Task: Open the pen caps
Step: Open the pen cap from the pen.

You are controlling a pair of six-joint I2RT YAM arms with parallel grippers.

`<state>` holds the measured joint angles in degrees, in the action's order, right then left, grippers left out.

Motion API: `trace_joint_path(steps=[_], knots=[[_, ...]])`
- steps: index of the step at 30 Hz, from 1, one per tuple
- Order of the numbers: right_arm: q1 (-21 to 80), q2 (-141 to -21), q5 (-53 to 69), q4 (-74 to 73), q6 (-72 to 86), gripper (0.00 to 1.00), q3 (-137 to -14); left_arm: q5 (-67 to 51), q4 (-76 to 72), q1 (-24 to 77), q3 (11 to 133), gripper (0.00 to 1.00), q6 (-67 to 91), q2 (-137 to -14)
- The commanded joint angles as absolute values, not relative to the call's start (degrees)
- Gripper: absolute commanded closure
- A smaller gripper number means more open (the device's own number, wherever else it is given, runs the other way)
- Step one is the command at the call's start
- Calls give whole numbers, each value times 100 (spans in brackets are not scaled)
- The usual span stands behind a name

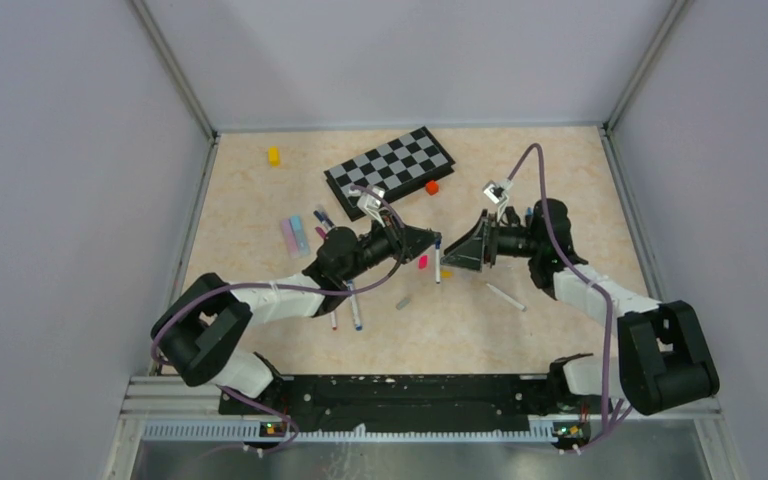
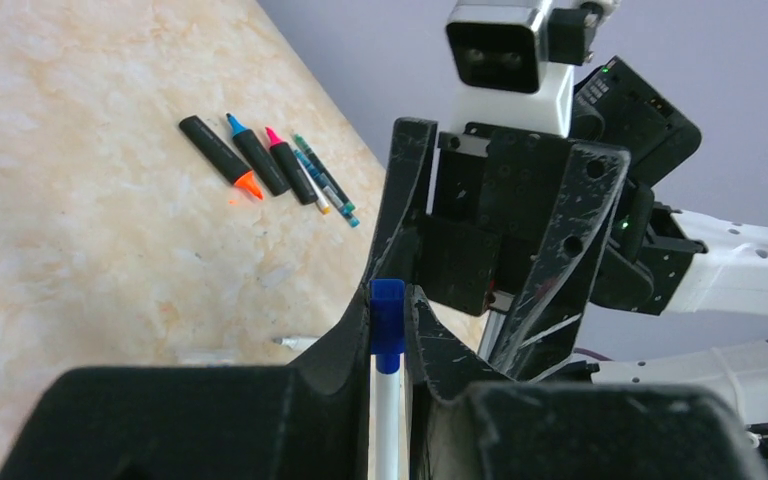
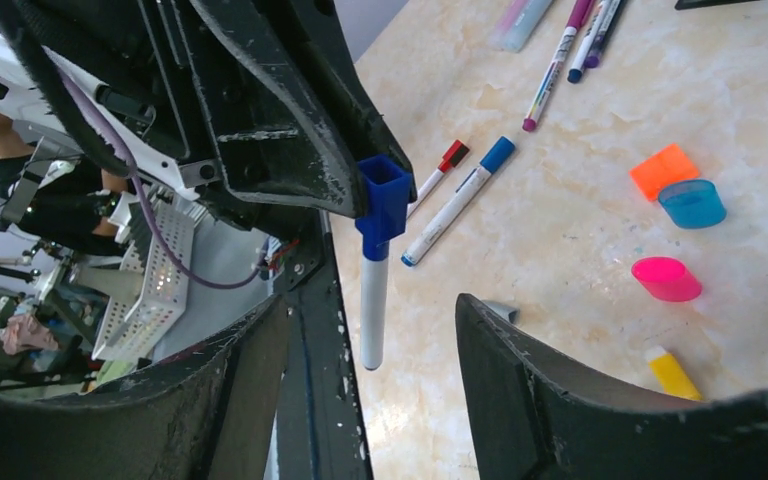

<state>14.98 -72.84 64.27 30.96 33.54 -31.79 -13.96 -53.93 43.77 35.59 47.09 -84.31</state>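
Overhead looks down; opposed wrist cameras share pen (image 2: 387, 400).

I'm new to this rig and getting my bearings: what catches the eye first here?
The two grippers meet in the middle: the left gripper pinches a blue-capped pen by its cap end, barrel hanging down, while the right gripper faces it, open. Behind them lies a black-and-grey chessboard; a loose pink cap and blue cap lie nearby.

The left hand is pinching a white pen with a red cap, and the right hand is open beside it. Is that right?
Not quite. The cap is blue, not red; the right wrist view shows it clearly. The rest is right: the left gripper is pinching the white pen, and the right gripper is open beside it.
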Motion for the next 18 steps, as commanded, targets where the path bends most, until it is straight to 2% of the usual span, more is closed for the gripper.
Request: trace_joint_path(steps=[1,4,12,15,18], knots=[[1692,-7373,6152,3404,3409,41,-3166,-1230,-6056,4495,3761,100,4766,-8503],[1740,-7415,6118,3357,3371,46,-3173,-1175,-6106,4534,3736,100,4764,-8529],[1873,-7490,6196,3415,3376,77,-3188,-1101,-6209,4587,3726,100,4782,-8579],[1912,-7512,6372,3500,3340,100,-3210,-1082,-6214,4588,3712,100,4765,-8563],[1908,-7465,6501,3111,2982,100,-3383,-1071,-6225,4589,3684,100,4752,-8539]])
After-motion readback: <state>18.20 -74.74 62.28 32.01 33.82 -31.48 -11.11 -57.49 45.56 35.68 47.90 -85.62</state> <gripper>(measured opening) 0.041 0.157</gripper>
